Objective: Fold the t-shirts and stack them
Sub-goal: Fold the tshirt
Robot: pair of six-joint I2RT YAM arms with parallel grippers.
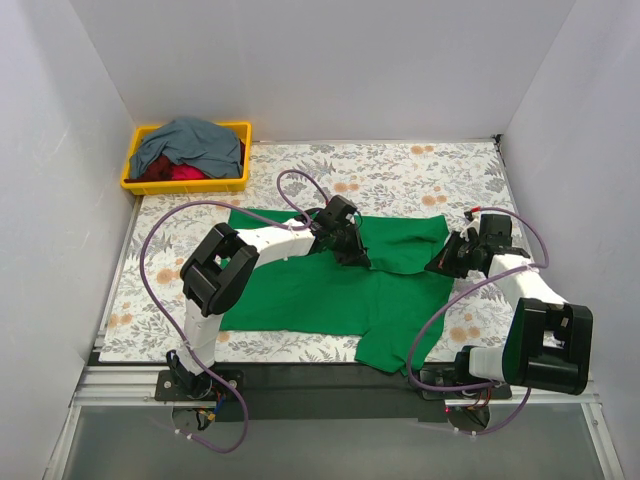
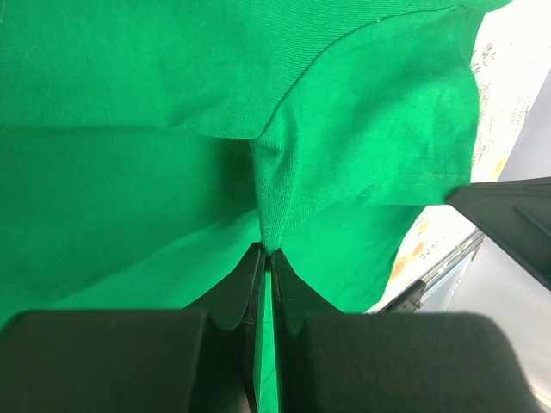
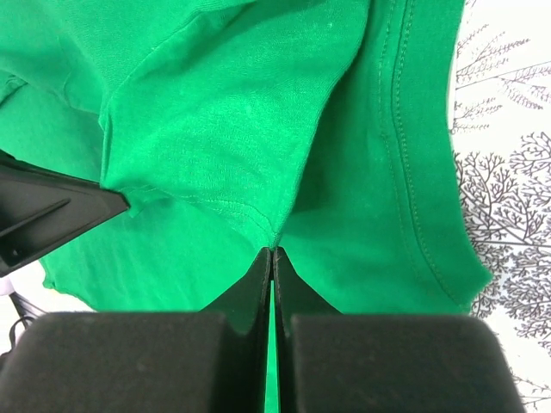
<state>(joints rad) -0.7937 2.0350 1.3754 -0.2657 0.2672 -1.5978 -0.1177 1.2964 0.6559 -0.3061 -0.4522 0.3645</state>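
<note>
The left gripper (image 2: 267, 251) is nearly closed, and a small ridge of the green shirt (image 1: 300, 295) is pinched between its jaws, close to where a sleeve seam meets the body. The right gripper (image 3: 273, 251) is fully closed on a fold of the same shirt, just beside a double-stitched hem. In the top view both sit low on the cloth, the left one near the centre of the frame and the right one at the shirt's right edge. I judge that the two pinches are there so this part can be lifted and carried over as one fold. The shirt lies spread on the flowered table (image 1: 400, 180), mostly flat at lower left, with one part reaching the near edge at bottom centre. The grey shirt (image 1: 195, 145) and red shirt (image 1: 185, 172) lie crumpled in the yellow bin (image 1: 185, 187) at upper left, heaped together and not yet folded.
</note>
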